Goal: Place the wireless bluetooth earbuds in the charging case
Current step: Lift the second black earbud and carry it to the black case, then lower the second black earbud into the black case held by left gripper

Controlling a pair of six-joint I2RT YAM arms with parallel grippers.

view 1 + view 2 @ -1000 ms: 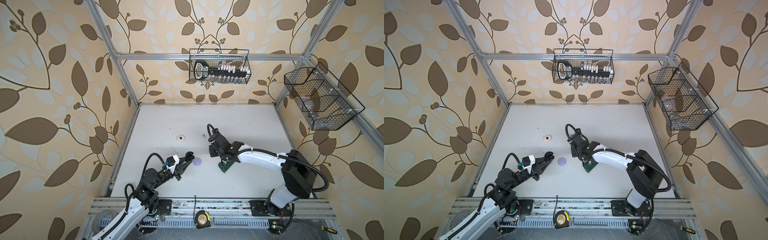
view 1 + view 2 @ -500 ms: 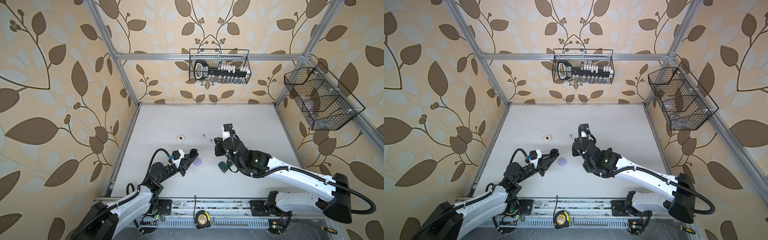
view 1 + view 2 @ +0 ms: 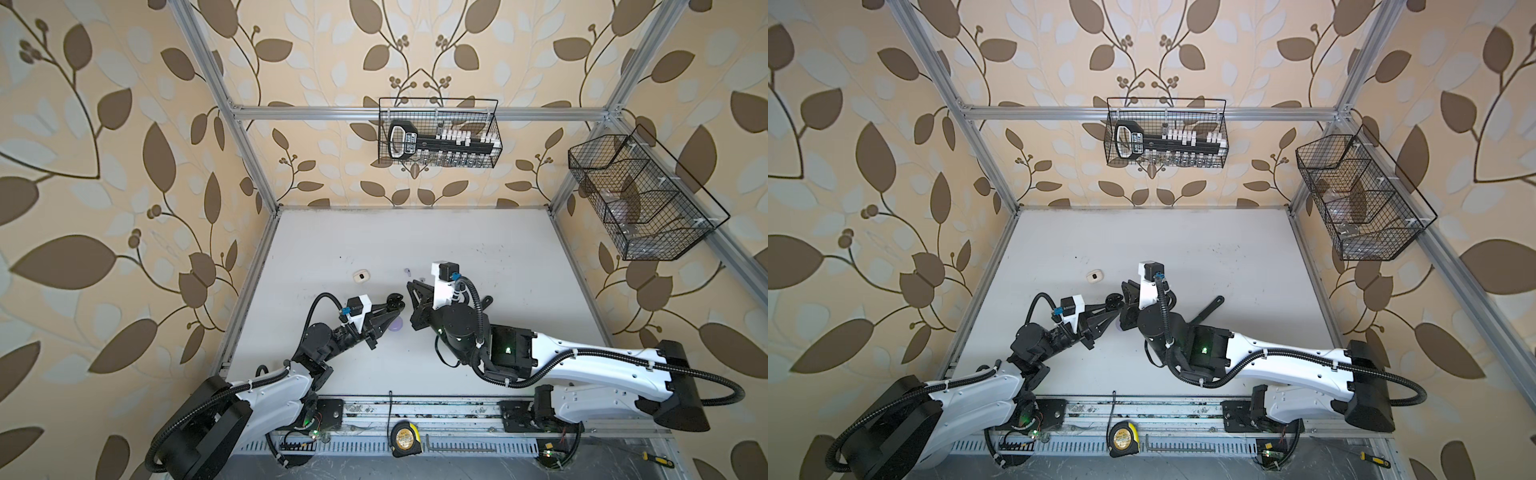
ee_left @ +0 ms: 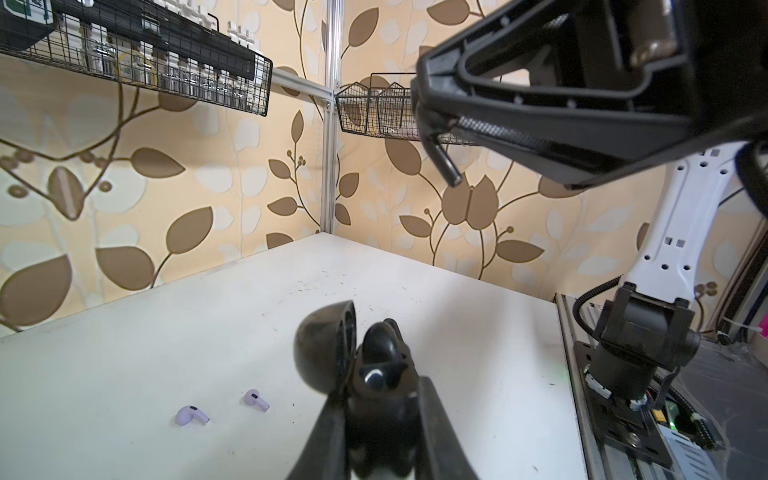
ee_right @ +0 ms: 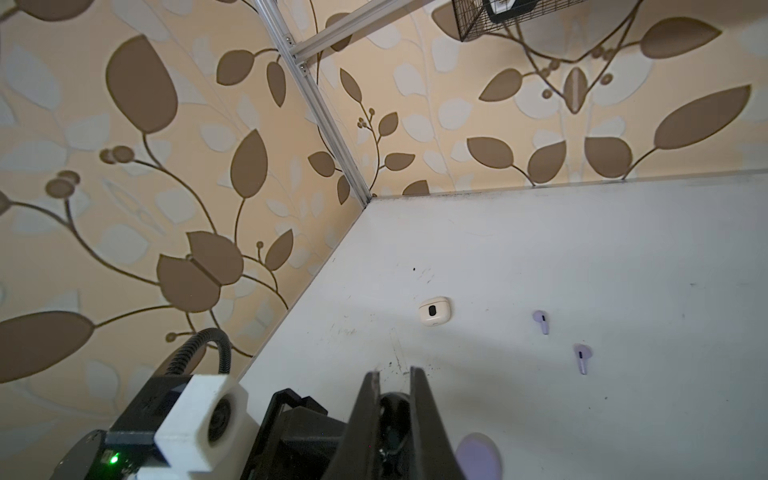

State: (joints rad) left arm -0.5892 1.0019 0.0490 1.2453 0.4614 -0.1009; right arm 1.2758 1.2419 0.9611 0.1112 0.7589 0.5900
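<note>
Left end effector (image 4: 377, 395) clamps the open black case (image 4: 324, 345); lilac earbuds (image 4: 191, 415) lie nearby.

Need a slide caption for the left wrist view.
Left gripper grips the open black case; two lilac earbuds lie loose on the table.

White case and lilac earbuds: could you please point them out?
white case (image 5: 435, 311), right wrist view, top face
lilac earbud nearer the case (image 5: 541, 322), right wrist view, stem
farther lilac earbud (image 5: 582, 358), right wrist view, stem
</note>
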